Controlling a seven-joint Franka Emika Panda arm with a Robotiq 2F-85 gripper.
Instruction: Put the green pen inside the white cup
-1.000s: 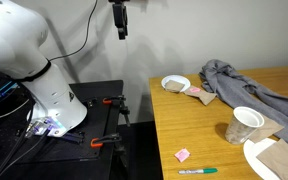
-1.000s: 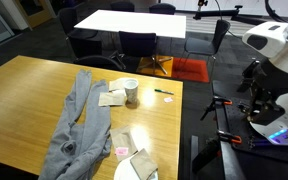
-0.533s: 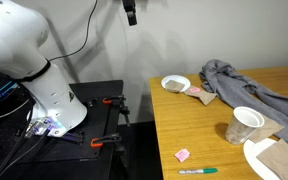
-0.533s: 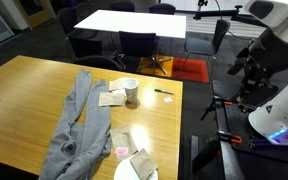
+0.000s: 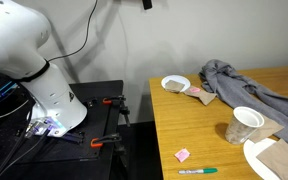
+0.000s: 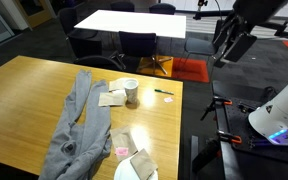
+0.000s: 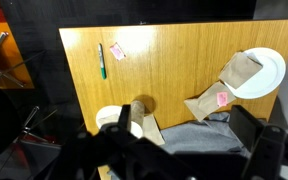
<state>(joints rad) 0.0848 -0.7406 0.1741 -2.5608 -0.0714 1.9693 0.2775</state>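
The green pen [image 5: 198,171] lies flat on the wooden table near its corner; it also shows as the green pen [image 6: 163,92] and, in the wrist view, the green pen [image 7: 101,61] at upper left. The white cup [image 5: 246,125] stands upright further in from it, seen too as the cup [image 6: 131,92] and the cup [image 7: 135,111]. My gripper [image 6: 224,48] hangs high in the air beside the table, far above both. Only the gripper's tip [image 5: 146,3] shows at the top edge. In the wrist view the gripper [image 7: 189,140] is open and holds nothing.
A pink paper scrap [image 5: 182,155] lies close to the pen. A shallow white bowl [image 5: 175,84], brown napkins [image 7: 209,103], a white plate [image 5: 269,160] and a rumpled grey cloth [image 5: 249,85] take up the rest of the table. The robot base [image 5: 44,95] and clamps stand off the table's edge.
The arm has swung toward the table: the gripper moved rightward and up along the top of one exterior view and rose in the other. The jaws stayed open; nothing on the table moved.
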